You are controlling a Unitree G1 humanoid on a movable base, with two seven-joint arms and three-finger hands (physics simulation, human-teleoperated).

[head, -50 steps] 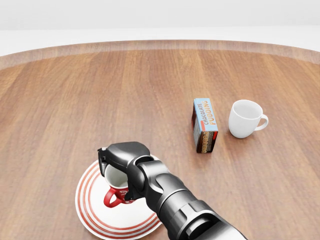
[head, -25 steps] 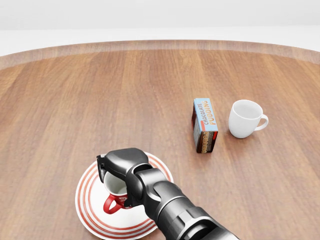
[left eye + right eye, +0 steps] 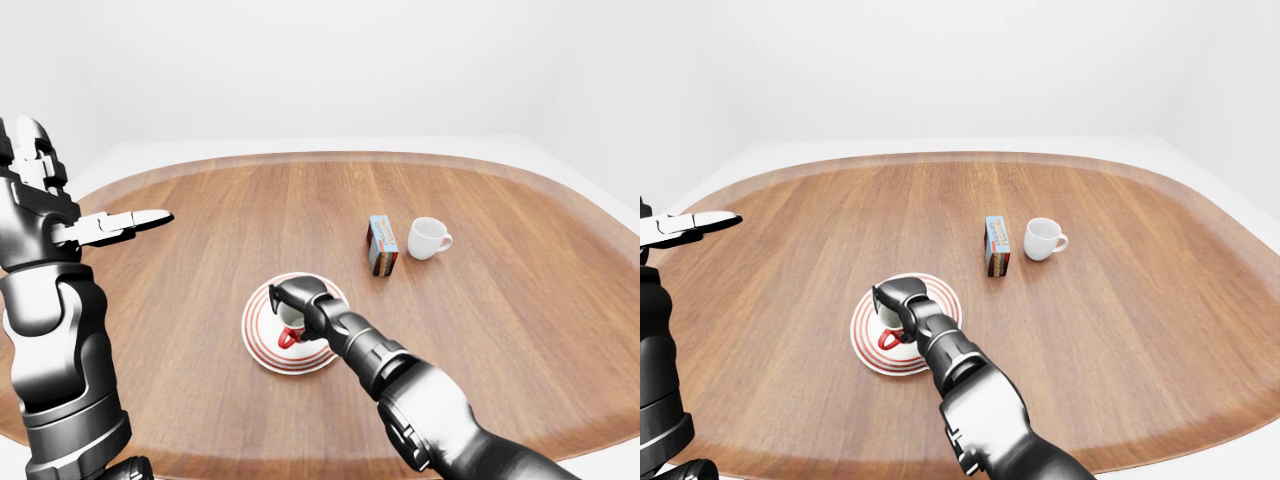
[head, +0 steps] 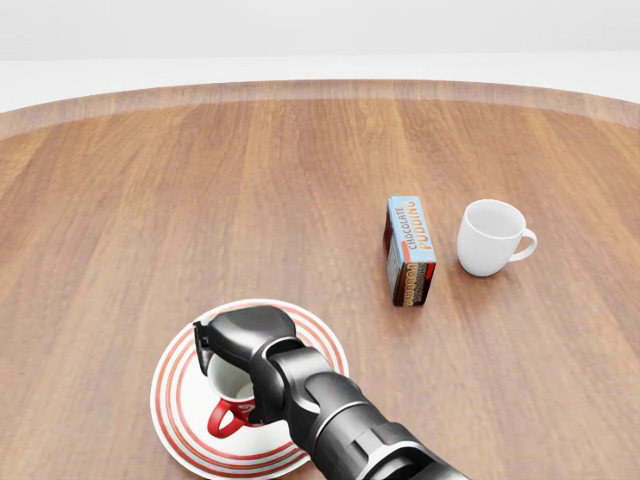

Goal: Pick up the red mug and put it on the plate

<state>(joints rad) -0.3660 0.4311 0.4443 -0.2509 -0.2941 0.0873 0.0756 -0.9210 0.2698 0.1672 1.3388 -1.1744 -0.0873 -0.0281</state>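
Note:
The red mug (image 4: 228, 416), white inside, is held upright above the red-and-white striped plate (image 4: 175, 400) at the lower left of the head view, its handle pointing to the view's bottom left. My right hand (image 4: 236, 372) reaches in from the bottom edge, and its fingers close over the mug's rim and far side. My left hand (image 3: 90, 200) is raised at the left edge of the left-eye view, open and empty, well away from the plate.
A chocolate pudding box (image 4: 410, 250) stands right of centre, with a white mug (image 4: 490, 238) just to its right. The round wooden table (image 4: 320, 150) extends to its curved rim at the top of the view.
My right hand and the red mug have moved slightly down in the view, settling lower over the plate. The box and white mug have not moved.

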